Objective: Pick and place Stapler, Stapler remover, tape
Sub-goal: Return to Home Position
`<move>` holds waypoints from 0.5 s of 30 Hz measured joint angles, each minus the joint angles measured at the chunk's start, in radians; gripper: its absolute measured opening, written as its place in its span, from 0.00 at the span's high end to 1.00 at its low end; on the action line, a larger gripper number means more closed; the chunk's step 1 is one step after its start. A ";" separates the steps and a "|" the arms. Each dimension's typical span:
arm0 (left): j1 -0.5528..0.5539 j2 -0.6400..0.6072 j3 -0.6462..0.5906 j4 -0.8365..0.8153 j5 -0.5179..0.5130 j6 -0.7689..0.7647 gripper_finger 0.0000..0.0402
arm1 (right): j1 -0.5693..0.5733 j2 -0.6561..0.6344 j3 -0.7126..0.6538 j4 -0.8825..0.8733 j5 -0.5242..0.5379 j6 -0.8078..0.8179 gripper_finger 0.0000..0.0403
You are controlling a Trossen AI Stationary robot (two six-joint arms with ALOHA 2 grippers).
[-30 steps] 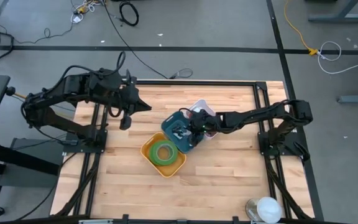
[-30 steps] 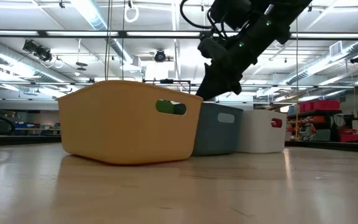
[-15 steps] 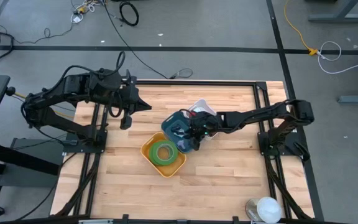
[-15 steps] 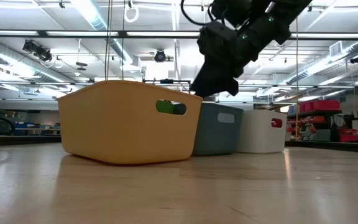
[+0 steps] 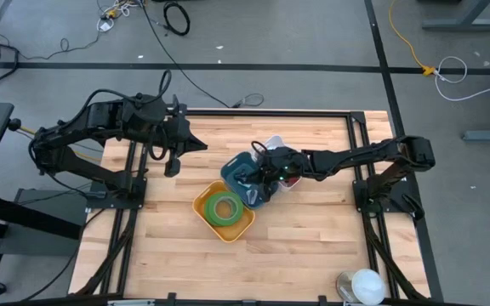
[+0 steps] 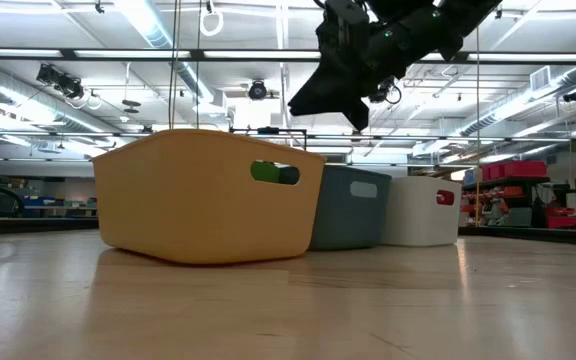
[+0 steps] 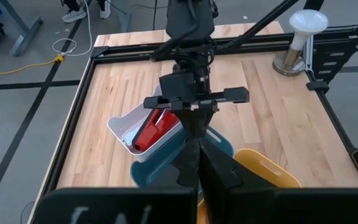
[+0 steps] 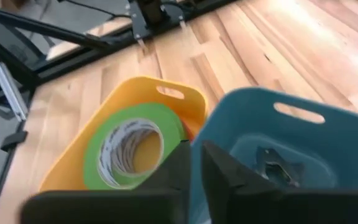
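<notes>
fingers together and empty, my right hand (image 5: 257, 175) hangs over the blue bin (image 5: 235, 168), so retreating low toward 3 o'clock could clip the white bin (image 5: 273, 142).

The pale wooden worktop (image 5: 313, 229) carries three bins near its middle, set in a slanting row. The yellow bin (image 6: 198, 200) stands nearest and furthest left, the blue bin (image 6: 353, 205) sits just behind it to the right, and the white bin (image 6: 418, 210) is farthest and furthest right, close against the blue one. Black frame rails (image 5: 124, 223) run along the left and right sides. A white-domed object (image 5: 362, 286) stands at the near right corner.
</notes>
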 joint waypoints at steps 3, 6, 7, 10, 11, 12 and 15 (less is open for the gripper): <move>0.000 0.000 0.000 0.000 0.000 0.000 0.98 | 0.003 0.000 0.000 0.023 -0.002 0.000 0.98; 0.000 0.000 0.000 0.000 0.000 0.000 0.98 | 0.004 0.000 0.000 0.028 -0.003 0.004 0.99; 0.000 0.000 0.000 0.000 0.000 0.000 0.98 | 0.005 0.000 0.000 0.034 -0.003 0.007 0.98; 0.000 0.000 0.000 0.000 0.000 0.000 0.98 | 0.005 0.000 0.000 0.042 -0.005 0.007 0.99; 0.000 0.000 0.000 0.000 0.000 0.000 0.98 | 0.005 0.000 0.000 0.048 -0.005 0.007 0.99; 0.000 0.000 0.000 0.000 0.000 0.000 0.98 | 0.005 0.000 0.000 0.057 -0.005 0.007 0.99; 0.000 0.000 0.000 0.000 0.000 0.000 0.98 | 0.005 0.000 0.000 0.065 -0.005 0.005 0.99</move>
